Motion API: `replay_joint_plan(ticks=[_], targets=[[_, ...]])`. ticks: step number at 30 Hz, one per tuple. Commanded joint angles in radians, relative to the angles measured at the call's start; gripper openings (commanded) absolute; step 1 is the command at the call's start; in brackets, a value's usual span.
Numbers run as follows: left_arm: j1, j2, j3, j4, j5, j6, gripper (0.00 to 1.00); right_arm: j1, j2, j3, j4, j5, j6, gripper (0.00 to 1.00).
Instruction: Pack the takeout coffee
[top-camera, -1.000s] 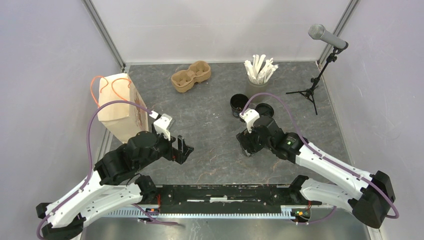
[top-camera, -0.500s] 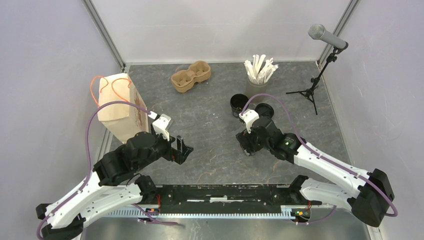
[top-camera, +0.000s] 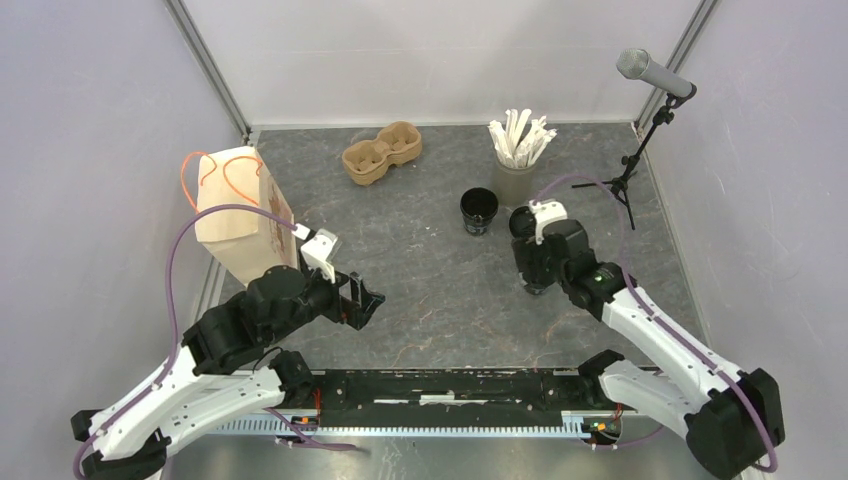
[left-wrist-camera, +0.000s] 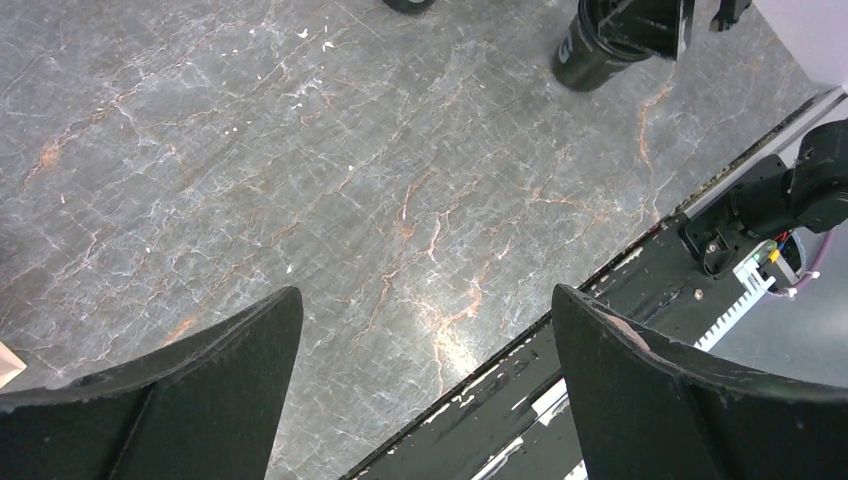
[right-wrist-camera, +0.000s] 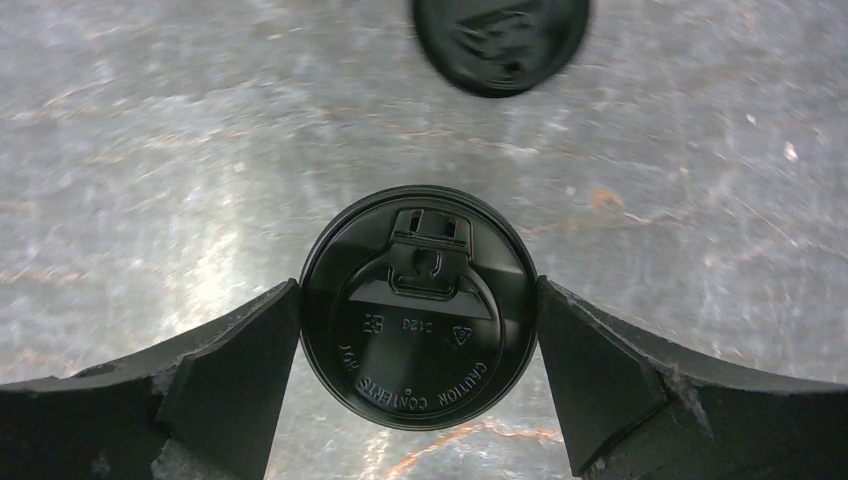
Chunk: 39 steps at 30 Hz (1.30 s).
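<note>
The takeout coffee (right-wrist-camera: 418, 310), a black cup with a round black lid, sits between my right gripper's (right-wrist-camera: 418, 290) fingers, which press on both sides of the lid. In the top view the right gripper (top-camera: 535, 285) points down at right of centre and hides the cup. In the left wrist view the cup (left-wrist-camera: 585, 55) stands at or just above the tabletop under that gripper. My left gripper (top-camera: 365, 300) is open and empty, high over the table left of centre, and its jaws (left-wrist-camera: 425, 295) stand wide apart.
A second black cup (top-camera: 479, 210) stands behind and to the left, and a black round lid top (top-camera: 520, 222) lies just beyond my right gripper. A paper bag (top-camera: 240, 215) is at left, a pulp carrier (top-camera: 381, 153) at the back, a grey stick cup (top-camera: 518, 150) and a microphone stand (top-camera: 650, 72) at back right.
My right gripper has moved to the right and a little farther back, carrying the cup with it. The left arm has barely moved.
</note>
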<state>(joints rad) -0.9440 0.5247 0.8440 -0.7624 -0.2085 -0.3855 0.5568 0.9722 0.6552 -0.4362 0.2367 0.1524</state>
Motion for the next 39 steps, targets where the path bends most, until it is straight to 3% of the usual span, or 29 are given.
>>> replay_joint_plan(ticks=[1, 11, 14, 18, 28, 39], targets=[[-0.003, -0.020, 0.000, 0.017, -0.004, 0.046, 1.00, -0.145, 0.005, -0.016, -0.045, -0.023, -0.027, 0.91], [-0.003, -0.032, -0.002, 0.011, -0.014, 0.046, 1.00, -0.375, 0.001, -0.003, -0.049, -0.145, -0.085, 0.91], [-0.003, -0.023, 0.000, 0.009, -0.021, 0.046, 1.00, -0.379, -0.002, 0.002, -0.042, -0.194, -0.080, 0.98], [-0.003, -0.010, 0.001, 0.002, -0.043, 0.038, 1.00, -0.377, 0.003, 0.048, -0.077, -0.184, -0.085, 0.98], [-0.003, 0.082, 0.064, -0.047, -0.263, -0.002, 1.00, -0.377, -0.050, 0.188, -0.169, -0.122, -0.073, 0.98], [-0.003, 0.149, 0.056, -0.037, -0.213, -0.027, 1.00, -0.379, -0.066, 0.036, -0.054, -0.286, -0.025, 0.98]])
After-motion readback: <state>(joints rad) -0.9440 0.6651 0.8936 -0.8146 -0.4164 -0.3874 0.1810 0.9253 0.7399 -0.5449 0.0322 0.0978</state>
